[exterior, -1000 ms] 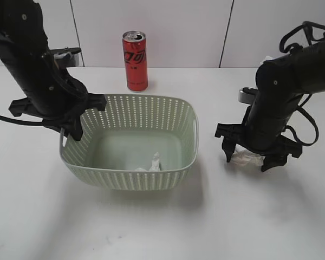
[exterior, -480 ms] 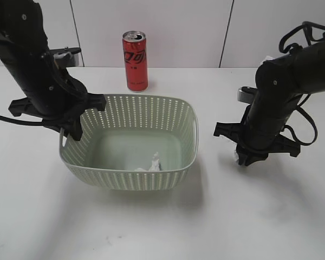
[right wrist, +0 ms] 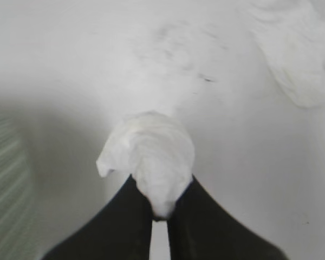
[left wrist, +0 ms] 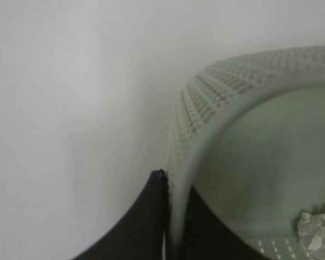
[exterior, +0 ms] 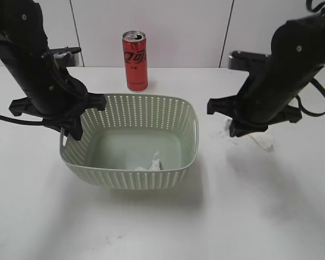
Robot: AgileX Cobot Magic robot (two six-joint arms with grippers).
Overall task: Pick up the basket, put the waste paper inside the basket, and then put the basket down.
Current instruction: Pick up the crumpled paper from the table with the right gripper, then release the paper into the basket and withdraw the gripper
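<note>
The pale green basket (exterior: 179, 116) sits mid-table. My left gripper (exterior: 71, 130) is shut on its left rim, one finger on each side of the wall (left wrist: 176, 216). One waste paper wad (exterior: 153, 162) lies on the basket floor and also shows in the left wrist view (left wrist: 317, 230). My right gripper (exterior: 235, 130) is raised to the right of the basket and is shut on a second wad (right wrist: 151, 154). A third wad (exterior: 263, 141) lies on the table under the right arm; the right wrist view shows it at the top right (right wrist: 298, 54).
A red drink can (exterior: 135, 60) stands behind the basket near the back wall. The basket's wall (right wrist: 2, 179) shows at the left edge of the right wrist view. White table top (exterior: 162, 227) lies in front.
My right gripper has closed on a wad, lifted it off the table and moved up and left toward the basket. Another wad is now uncovered on the table. The left arm and basket are still.
</note>
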